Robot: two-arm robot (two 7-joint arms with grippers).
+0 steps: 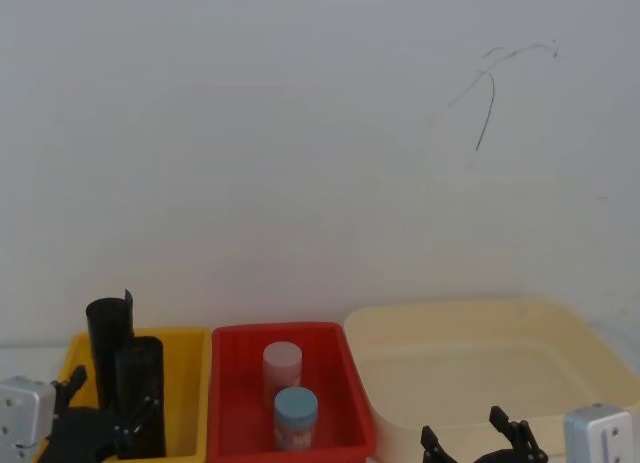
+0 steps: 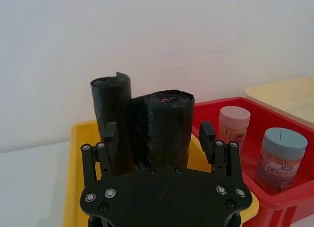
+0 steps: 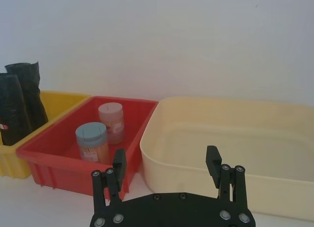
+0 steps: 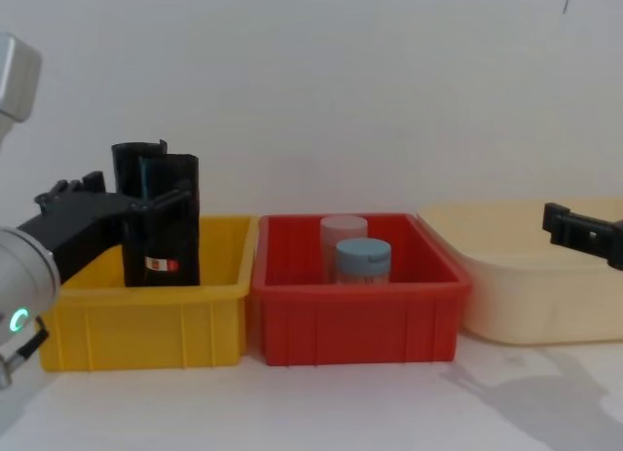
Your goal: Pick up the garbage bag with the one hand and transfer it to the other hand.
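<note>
Left gripper (image 2: 158,138) was spread wide, a finger either side of the garbage bag (image 2: 167,124), not squeezing yet, lined up for the grab I'd say. Bag stood upright in the yellow bin (image 4: 146,324) beside another black roll (image 2: 110,104); its red-and-white label (image 4: 161,264) was too small to read. Right gripper (image 3: 167,163) hung open and empty by the cream tub (image 3: 235,138), probably for the handover.

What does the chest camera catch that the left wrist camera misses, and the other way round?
Chest view adds the red-and-white label on the garbage bag, the left arm's green ring, and the right end effector. Left wrist view adds the bag's coiled top end. Both: the open left end effector straddling the bag, the second black roll, the yellow bin, and the red bin with two jars.
</note>
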